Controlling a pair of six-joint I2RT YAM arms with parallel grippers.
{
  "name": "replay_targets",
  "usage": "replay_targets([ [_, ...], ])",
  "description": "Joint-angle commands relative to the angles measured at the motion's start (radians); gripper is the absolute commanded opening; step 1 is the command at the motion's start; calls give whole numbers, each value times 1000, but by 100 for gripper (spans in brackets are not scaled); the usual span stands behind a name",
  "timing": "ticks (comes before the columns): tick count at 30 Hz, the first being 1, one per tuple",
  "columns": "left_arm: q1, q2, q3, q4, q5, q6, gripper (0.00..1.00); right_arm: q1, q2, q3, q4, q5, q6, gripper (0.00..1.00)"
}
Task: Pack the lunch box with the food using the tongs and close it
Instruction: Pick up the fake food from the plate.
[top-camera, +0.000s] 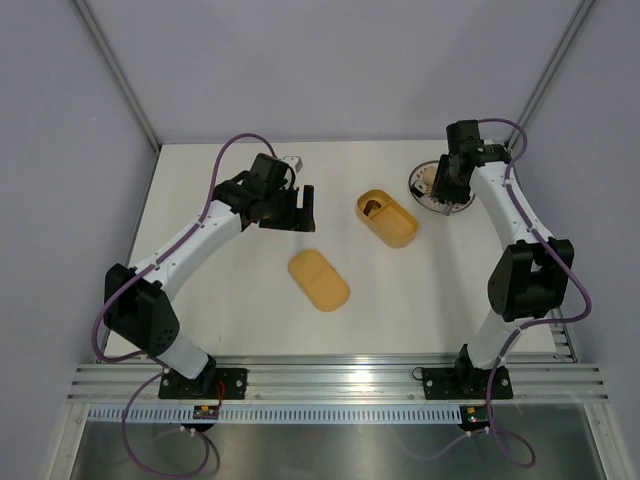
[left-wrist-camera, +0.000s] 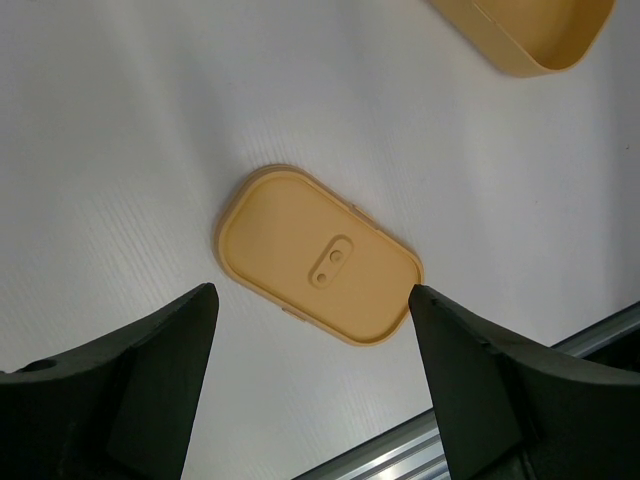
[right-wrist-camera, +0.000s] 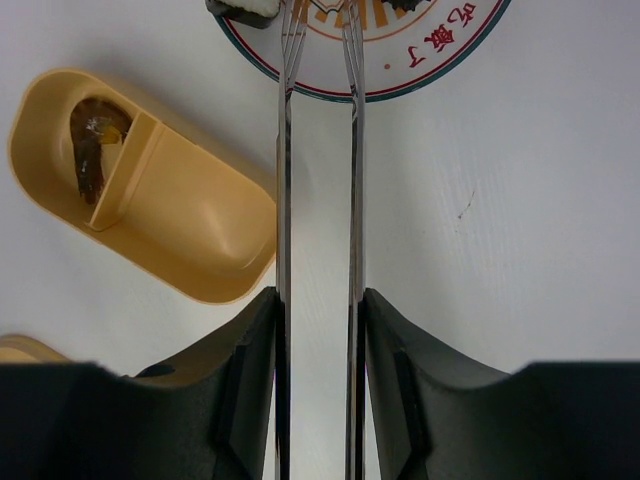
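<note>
While the right pincer (right-wrist-camera: 320, 295) stands narrow, clamped on both arms of the tongs (right-wrist-camera: 284, 180), the round patterned plate (right-wrist-camera: 440, 55) lies straight ahead of it on the white worktop (top-camera: 230, 300). The tongs run lengthwise from the pincer to the plate, with their tips over its near rim. A pale piece (right-wrist-camera: 245, 8) sits at the plate's edge beside the left tong arm, cut off by the frame. The lunch box (right-wrist-camera: 190, 215) lies open just left of the tongs, near the plate but apart from it. Its divider walls off a small end compartment, where a dark brown piece (right-wrist-camera: 90, 140) lies curled. From above, the box's long axis runs diagonally from far-left to near-right, with the small compartment at the far end. The lid (left-wrist-camera: 320, 255) lies flat on the worktop, apart from the box on its near-left side and slanted along much the same diagonal. The left pincer (left-wrist-camera: 310, 290) hangs above the lid with its jaws spread wide, gripping nothing.
</note>
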Motion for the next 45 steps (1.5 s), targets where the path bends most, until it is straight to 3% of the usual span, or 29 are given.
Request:
replay_targets([
  [1, 6, -3, 29, 14, 7, 18, 81, -10, 39, 66, -24, 7, -56, 45],
  [16, 6, 9, 34, 15, 11, 6, 81, -72, 94, 98, -30, 40, -121, 46],
  [30, 6, -6, 33, -4, -11, 6, 81, -163, 146, 84, 45, 17, -47, 41],
  [45, 6, -6, 23, 8, 7, -5, 81, -154, 88, -28, 63, -184, -72, 39],
])
